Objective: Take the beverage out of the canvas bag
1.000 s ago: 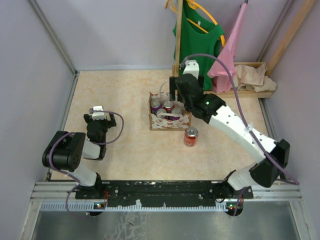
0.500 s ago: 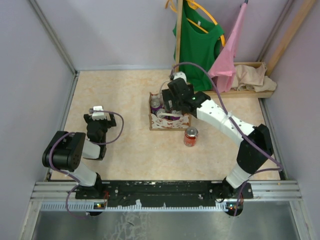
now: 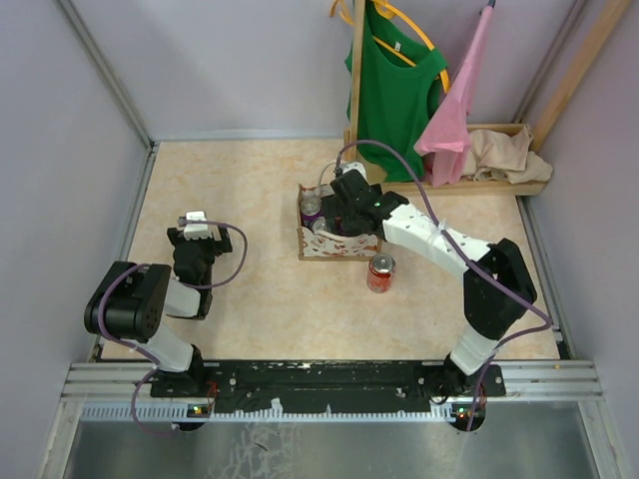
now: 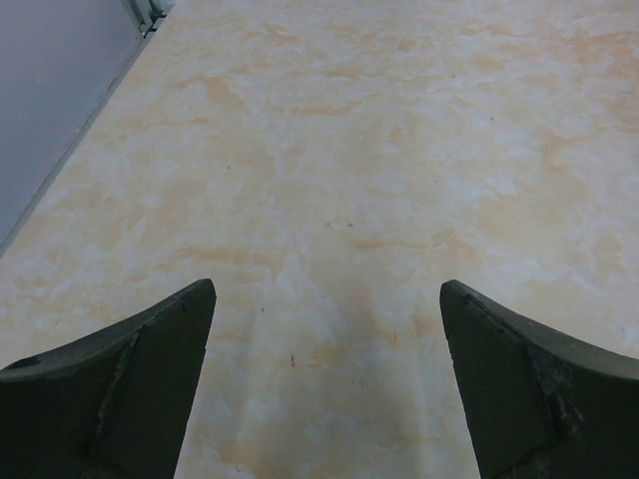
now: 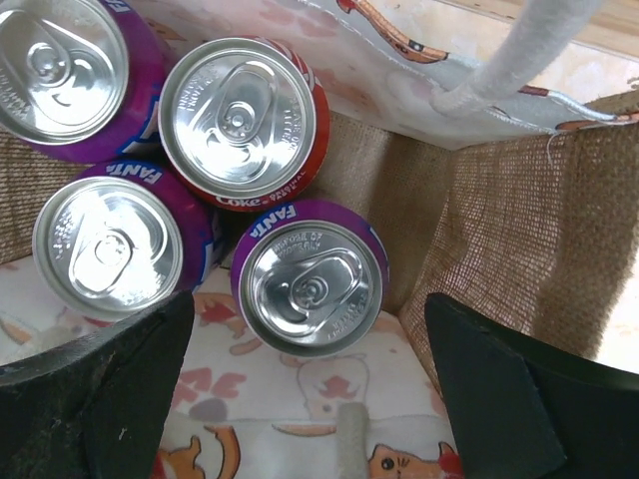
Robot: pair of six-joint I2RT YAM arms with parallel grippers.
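While the right pincer hangs over the open canvas bag with its jaws spread wide and empty, a purple Fanta can stands upright directly beneath it, beside two more purple cans and a red Coke can. Another red can stands on the bench just in front of the bag. The left pincer, jaws apart, sits well to the left.

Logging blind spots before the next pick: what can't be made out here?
Top view: the right arm covers most of the canvas bag; its cans can't be counted there.
Right wrist view: the upper-left Fanta can is cut by the frame edge.
Top view: the red can standing outside the bag is too small to read.
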